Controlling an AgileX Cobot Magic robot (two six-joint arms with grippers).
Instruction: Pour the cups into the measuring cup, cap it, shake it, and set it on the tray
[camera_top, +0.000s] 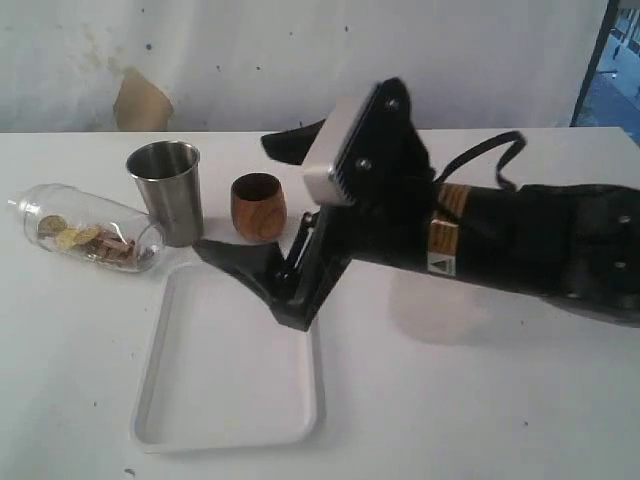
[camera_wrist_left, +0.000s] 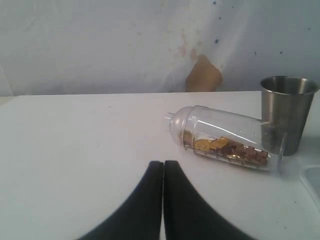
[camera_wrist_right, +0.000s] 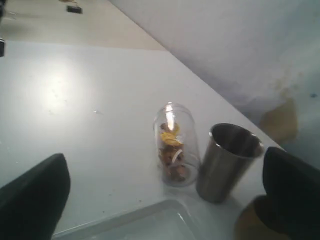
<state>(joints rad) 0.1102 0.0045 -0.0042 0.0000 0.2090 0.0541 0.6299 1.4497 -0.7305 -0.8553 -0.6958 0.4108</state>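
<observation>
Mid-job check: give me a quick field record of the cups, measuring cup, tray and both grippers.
measuring cup: capped, lying on its side on the table, off the tray; gold and brown bits inside
steel tumbler: upright, beside the measuring cup
wood cup: upright, on the tumbler's other side
tray: on the table, in front of the cups
left gripper: shut, holding nothing
right gripper: open, holding nothing, hovers near the cups

Looked like a bare robot test room, not a home: plain white tabletop (camera_top: 480, 400), stained white-painted wall (camera_top: 300, 50) with a peeled brown patch (camera_top: 140, 100), bulky black robot arm (camera_top: 540, 240) bearing a triangle warning label (camera_top: 441, 263).
</observation>
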